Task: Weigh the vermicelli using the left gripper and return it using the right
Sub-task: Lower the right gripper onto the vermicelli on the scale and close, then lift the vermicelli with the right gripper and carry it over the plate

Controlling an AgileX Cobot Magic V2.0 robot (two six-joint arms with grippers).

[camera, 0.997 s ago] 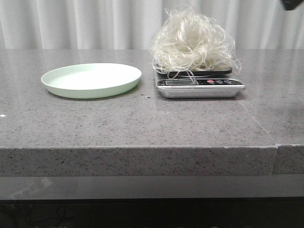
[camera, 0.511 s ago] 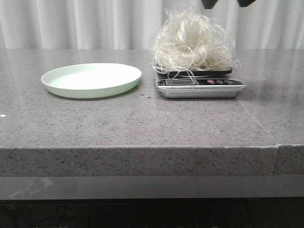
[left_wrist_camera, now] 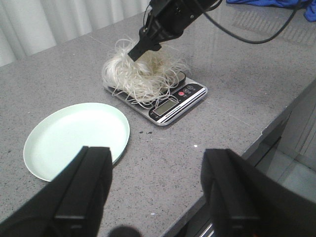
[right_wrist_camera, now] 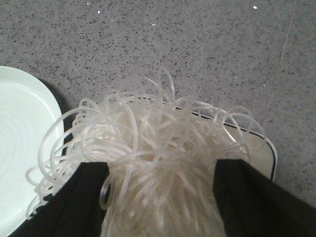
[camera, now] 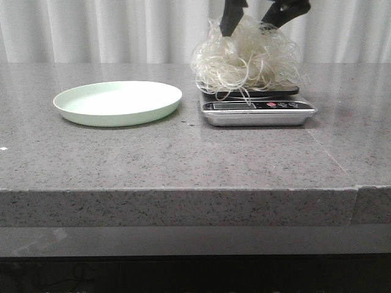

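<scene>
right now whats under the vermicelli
The vermicelli sits on a kitchen scale, covering most of its platform; only the dark edge shows. The right gripper straddles the pile's top, fingers apart.

I'm seeing the vermicelli (camera: 246,61) at upper centre of the front frame showing translucent white, almost cream. The scale (camera: 258,112) beneath is reading silver, with a black platter, a grey display and one pink-red button among dark ones. At left, the plate (camera: 117,102) is glowing pale mint green. The table (camera: 183,159) is showing grey stone, speckled dark and light. Both grippers, right (camera: 255,18) and left (left_wrist_camera: 157,190), are looking black. White pleated curtains (camera: 91,30) are filling the top.
</scene>
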